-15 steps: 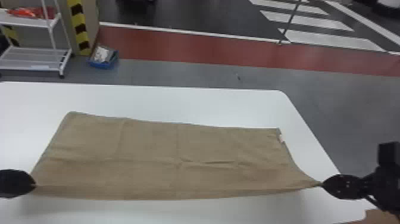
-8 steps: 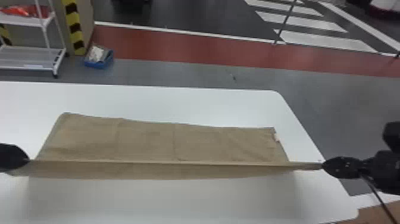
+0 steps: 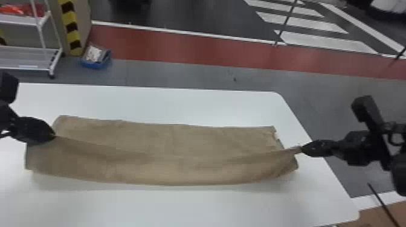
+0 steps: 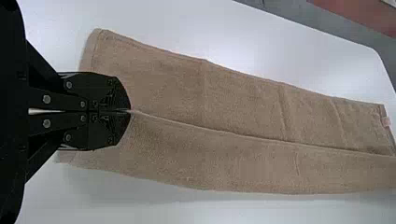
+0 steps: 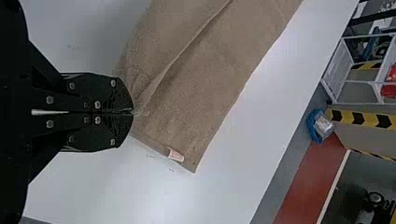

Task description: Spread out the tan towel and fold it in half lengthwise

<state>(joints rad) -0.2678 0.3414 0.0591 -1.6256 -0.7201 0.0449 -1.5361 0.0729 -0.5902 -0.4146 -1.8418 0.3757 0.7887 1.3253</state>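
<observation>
The tan towel [image 3: 169, 139] lies across the white table, its near part lifted and folded back over the far part, with a rounded bend along the near side. At its left end my left gripper [image 3: 54, 136] is shut on the raised edge's corner. My right gripper [image 3: 302, 148] pinches the other corner, a little above the table at the right. In the left wrist view the left gripper [image 4: 130, 111] holds the edge of the towel [image 4: 243, 107]. In the right wrist view the right gripper [image 5: 132, 112] is closed on the towel [image 5: 205, 84], near a small pale tag [image 5: 175, 155].
The white table [image 3: 151, 102] has bare surface beyond the towel and in front of it. Its right edge runs beneath the right arm. On the floor past the table are a blue bin [image 3: 95, 57] and a white shelf rack [image 3: 30, 57].
Both grippers have moved away from the table's near side, carrying the towel's raised edge over its far part. The near side has gone from a taut hanging sheet to a rounded bend.
</observation>
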